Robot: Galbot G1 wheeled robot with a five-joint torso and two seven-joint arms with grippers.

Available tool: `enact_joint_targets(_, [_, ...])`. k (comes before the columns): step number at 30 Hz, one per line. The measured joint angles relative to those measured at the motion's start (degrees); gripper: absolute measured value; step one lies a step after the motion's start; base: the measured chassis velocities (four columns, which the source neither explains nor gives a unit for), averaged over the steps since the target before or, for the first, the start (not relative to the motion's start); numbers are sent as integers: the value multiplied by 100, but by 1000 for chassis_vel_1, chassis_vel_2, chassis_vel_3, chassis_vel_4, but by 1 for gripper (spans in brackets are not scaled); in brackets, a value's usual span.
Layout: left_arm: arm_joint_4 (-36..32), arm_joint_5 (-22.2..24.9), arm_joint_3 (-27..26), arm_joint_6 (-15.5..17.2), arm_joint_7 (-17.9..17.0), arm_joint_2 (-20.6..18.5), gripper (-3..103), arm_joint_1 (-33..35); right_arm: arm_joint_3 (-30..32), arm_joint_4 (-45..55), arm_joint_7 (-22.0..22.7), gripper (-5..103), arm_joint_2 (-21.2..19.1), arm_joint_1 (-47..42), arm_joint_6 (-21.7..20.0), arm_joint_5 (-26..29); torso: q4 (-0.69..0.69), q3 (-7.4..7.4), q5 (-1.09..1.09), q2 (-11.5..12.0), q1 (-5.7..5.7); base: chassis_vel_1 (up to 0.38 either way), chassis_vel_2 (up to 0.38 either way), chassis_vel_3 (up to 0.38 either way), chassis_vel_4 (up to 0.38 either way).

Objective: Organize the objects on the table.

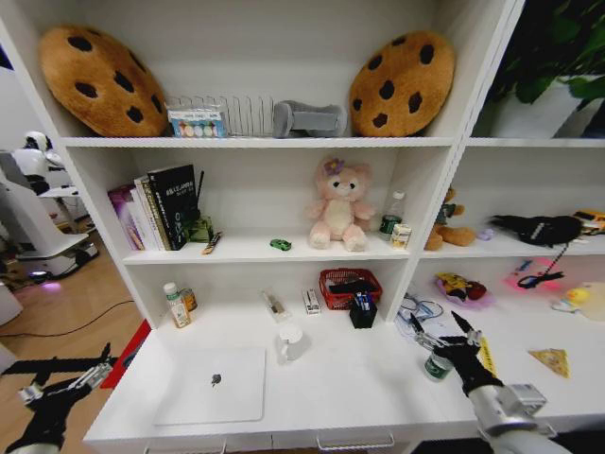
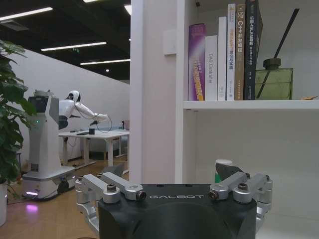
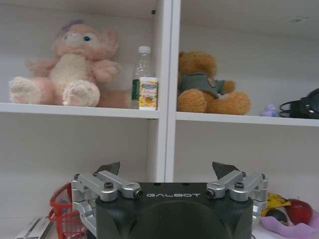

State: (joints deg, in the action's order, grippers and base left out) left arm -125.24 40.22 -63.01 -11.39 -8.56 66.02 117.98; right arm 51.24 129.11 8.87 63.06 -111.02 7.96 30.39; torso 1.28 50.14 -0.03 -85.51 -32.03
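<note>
White desk (image 1: 378,383) joined to tall shelving. Nearest, left gripper (image 1: 59,390) off the desk's left end, fingers spread; right gripper (image 1: 444,338) spread over the right side, above a can (image 1: 436,366). Closed laptop (image 1: 213,384) front-left. Farther back, green car (image 1: 281,244) on the shelf.

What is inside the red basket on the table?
The red basket on the table holds dark, flat items lying across it. What they are cannot be told, and whatever lies beneath them is covered.
</note>
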Motion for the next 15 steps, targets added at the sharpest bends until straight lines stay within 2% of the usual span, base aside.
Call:
enact_joint_targets(1, [0,0,0,0,0,-1,100,0,31,-82,1,100,191,8,97,-72,1,0,0,0,0,0,0,0,0])
enact_joint_targets(6, [0,0,0,0,1,0,100,0,140,-333,135,100,477,182,107,-45,1,0,1,1,0,0,0,0,0])
enact_joint_targets(9, [0,0,0,0,1,0,100,0,187,-484,272,103,469,326,-64,40,-1,0,1,0,-1,0,0,0,0])
enact_joint_targets(12, [0,0,0,0,1,-1,100,0,135,-738,374,99,329,507,-300,129,0,1,1,1,-1,0,0,0,0])
enact_joint_targets(15, [0,0,0,0,2,0,100,0,68,-845,396,99,255,572,-349,113,0,1,2,1,-1,0,0,0,0])
